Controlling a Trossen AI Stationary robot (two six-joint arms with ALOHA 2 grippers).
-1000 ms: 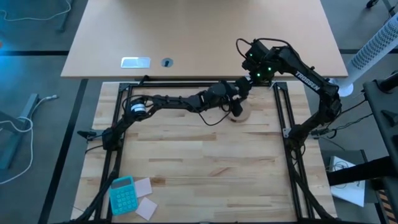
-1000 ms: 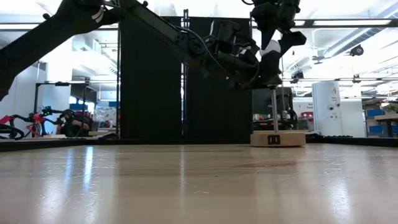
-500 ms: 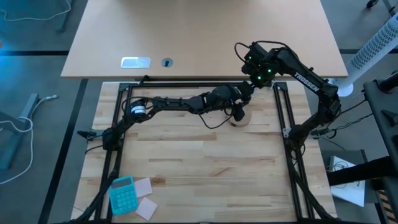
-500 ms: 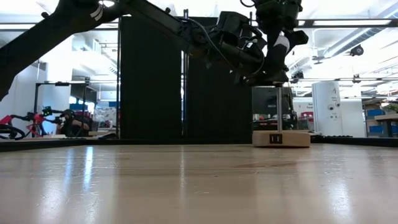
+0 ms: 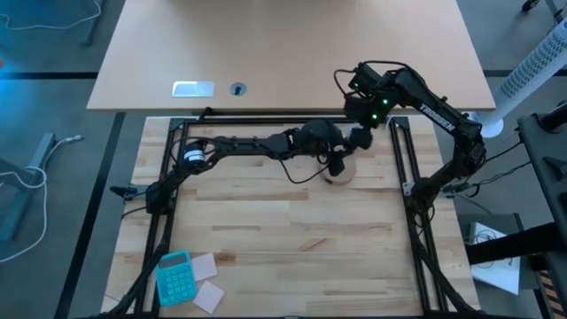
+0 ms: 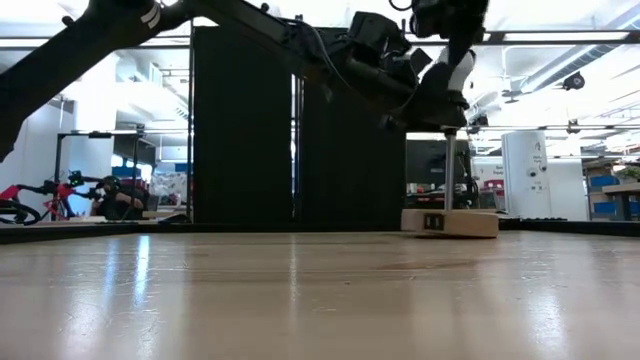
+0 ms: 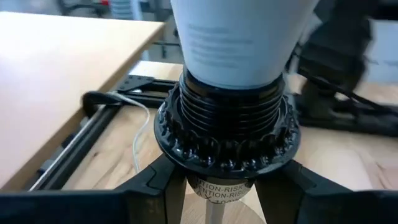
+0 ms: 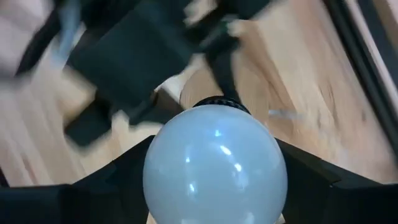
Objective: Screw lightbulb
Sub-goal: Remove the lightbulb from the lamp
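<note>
The white lightbulb (image 8: 214,165) stands upright with its neck (image 7: 242,37) in the black ribbed socket (image 7: 227,130) on top of the thin post of the wooden disc stand (image 6: 450,222). The stand rests on the table at the far right (image 5: 339,173). My left gripper (image 5: 339,152) reaches in from the table's left and is shut on the socket. My right gripper (image 5: 359,139) is above the stand, shut on the bulb. In the low view the bulb (image 6: 458,68) shows white between the dark arms. My left gripper pinches the socket's lower part (image 7: 221,186), just under the ribbed collar, between its two fingers (image 7: 152,186). The fingers come level from the table's left, across the post. The stand's base rests on the table. My right gripper pinches the bulb's globe (image 8: 161,180) at its two opposite sides between the two fingers (image 8: 112,186). The fingers come from above, pointing down. The bulb stands upright, its neck down in the socket.
A black metal frame (image 5: 399,159) borders the work area close to the stand on the right and far sides. A thin cable (image 7: 140,134) runs from the stand. A teal calculator (image 5: 174,275) and paper notes (image 5: 205,279) lie at the near left.
My right gripper has turned about its wrist with the bulb in its hold, above the socket. My left gripper has kept its hold on the socket and has risen a little. The stand's base has shifted slightly on the table.
</note>
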